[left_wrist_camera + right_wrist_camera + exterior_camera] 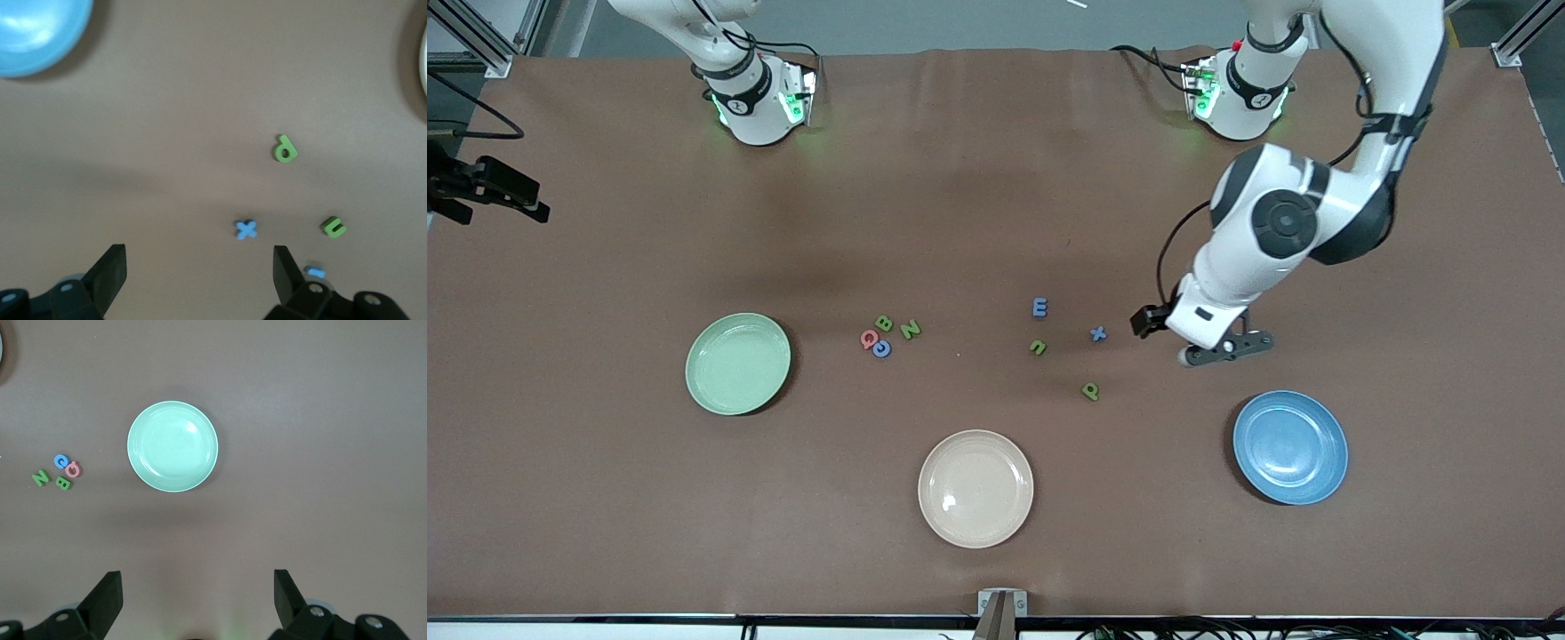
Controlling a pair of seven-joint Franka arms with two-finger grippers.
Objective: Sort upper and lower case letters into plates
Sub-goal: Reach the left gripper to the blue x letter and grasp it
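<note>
2 glossy white arms with black joints, black cables, green-lit bases, dark jaws

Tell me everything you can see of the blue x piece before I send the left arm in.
The blue x is a tiny flat lowercase piece, matte-looking, lying face up on the brown table, touching nothing. It sits apart from its neighbours: the blue E and green u lie toward the right arm's end, the green p nearer the front camera. The left gripper, open, is high above the table beside it toward the left arm's end.
</note>
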